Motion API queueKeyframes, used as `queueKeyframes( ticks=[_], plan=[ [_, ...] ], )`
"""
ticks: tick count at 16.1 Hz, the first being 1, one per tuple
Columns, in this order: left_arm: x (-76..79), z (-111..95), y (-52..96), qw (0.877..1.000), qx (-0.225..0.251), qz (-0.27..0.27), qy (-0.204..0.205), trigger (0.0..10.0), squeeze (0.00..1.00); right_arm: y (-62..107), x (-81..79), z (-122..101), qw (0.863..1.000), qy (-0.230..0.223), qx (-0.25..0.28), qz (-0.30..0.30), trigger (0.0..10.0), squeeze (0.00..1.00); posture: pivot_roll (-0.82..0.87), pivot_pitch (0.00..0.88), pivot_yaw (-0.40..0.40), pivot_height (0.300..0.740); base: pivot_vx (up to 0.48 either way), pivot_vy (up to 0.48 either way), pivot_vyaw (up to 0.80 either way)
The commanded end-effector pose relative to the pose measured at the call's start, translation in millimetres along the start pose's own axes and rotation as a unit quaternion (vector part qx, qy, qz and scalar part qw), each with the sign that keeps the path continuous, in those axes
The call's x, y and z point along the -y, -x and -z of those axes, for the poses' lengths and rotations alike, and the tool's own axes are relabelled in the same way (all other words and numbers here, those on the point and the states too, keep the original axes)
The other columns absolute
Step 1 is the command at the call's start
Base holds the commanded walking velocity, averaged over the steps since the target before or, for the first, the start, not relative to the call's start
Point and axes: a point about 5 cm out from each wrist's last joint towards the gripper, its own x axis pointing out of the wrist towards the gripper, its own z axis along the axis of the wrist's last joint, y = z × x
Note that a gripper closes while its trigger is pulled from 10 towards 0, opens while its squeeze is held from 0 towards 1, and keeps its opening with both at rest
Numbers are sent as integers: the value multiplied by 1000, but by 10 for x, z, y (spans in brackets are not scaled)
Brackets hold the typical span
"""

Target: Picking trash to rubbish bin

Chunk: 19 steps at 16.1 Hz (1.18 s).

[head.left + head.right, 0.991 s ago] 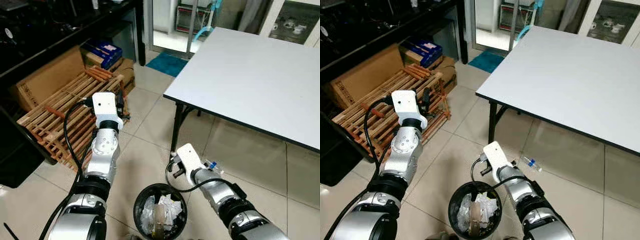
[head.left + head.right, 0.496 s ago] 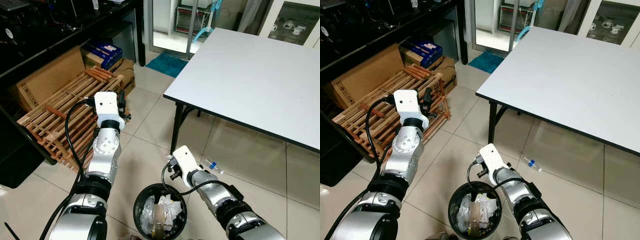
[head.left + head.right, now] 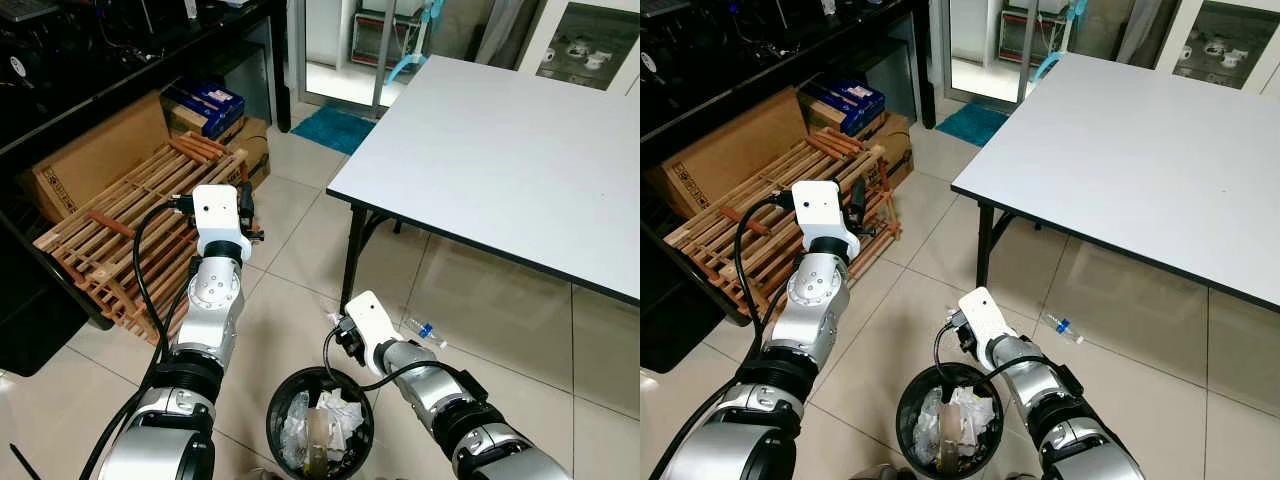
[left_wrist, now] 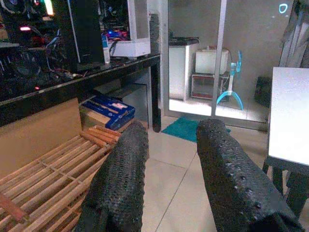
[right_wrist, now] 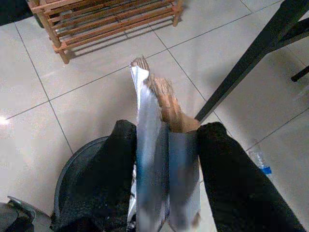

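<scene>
Foil wrapper (image 5: pixel 159 159), thin, light and crinkly, sits pinched flat between the right gripper's (image 5: pixel 166 181) fingers over the floor just beyond the bin (image 3: pixel 320 420) at lower centre; a mid-body squeeze should hold. Left gripper (image 4: pixel 171 179) hangs parted, empty.

**Hidden, cropped and unclear**

The right gripper (image 5: pixel 166 179) clamps a silvery wrapper (image 5: pixel 157 159) whose near end blurs and runs off the frame edge; the rubbish bin (image 5: pixel 77 166) shows as a partial rim arc behind one finger; in the head views the bin (image 3: pixel 290 395) is cut by the bottom edge; the small plastic bottle (image 3: pixel 1060 327) on the floor is too small to read; the white table (image 3: pixel 520 160) runs off the right edge; the left gripper (image 4: pixel 169 179) fingers' bases are cropped.
</scene>
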Motion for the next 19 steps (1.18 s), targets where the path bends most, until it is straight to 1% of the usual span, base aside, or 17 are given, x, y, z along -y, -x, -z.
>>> queueKeyframes(
  ticks=[1, 2, 4, 5, 6, 15, 16, 17, 18, 19],
  plan=[
    [19, -13, 7, 1000, 2, 7, -6, 10000, 0, -2, 18, -16, 1000, 5, 2, -1, 10000, 459, 21, 34, 12, 740, 0, 0, 0],
    [30, -9, 10, 1000, 1, 9, -7, 10000, 0, -1, 17, -10, 1000, 7, 0, -2, 10000, 0, 20, 37, 13, 740, 0, 0, 0],
    [39, 0, 14, 1000, -2, 12, -8, 10000, 0, -2, 11, -11, 1000, 6, 1, -5, 10000, 0, 20, 38, 12, 740, 0, 0, 0],
    [41, 1, 14, 1000, -2, 12, -8, 10000, 0, -2, 11, -14, 1000, 3, 2, -5, 10000, 725, 21, 38, 12, 740, 0, 0, 0],
    [41, 1, 13, 1000, -3, 12, -8, 10000, 0, -2, 11, -19, 1000, 0, 4, -6, 10000, 1000, 21, 38, 12, 740, 0, 0, 0],
    [57, -2, 12, 1000, -4, 17, -7, 10000, 0, -2, 26, -42, 1000, 1, 8, -3, 10000, 1000, 21, 39, 11, 740, 0, 0, 0],
    [63, 11, 16, 1000, -8, 20, -7, 10000, 0, 0, 53, -57, 1000, 9, 11, 8, 10000, 698, 23, 39, 12, 740, 0, 0, 0],
    [66, 16, 18, 1000, -10, 21, -7, 10000, 0, 1, 62, -63, 1000, 11, 13, 12, 10000, 0, 23, 39, 12, 740, 0, 0, 0],
    [65, 34, 25, 1000, -14, 22, -8, 10000, 0, 6, 101, -118, 999, 8, 29, 22, 10000, 0, 23, 39, 12, 740, 0, 0, 0],
    [59, 61, 42, 1000, -18, 22, -10, 10000, 0, 35, 236, -305, 994, 4, 84, 63, 10000, 0, 21, 41, 14, 740, 0, 0, 0]
  ],
)
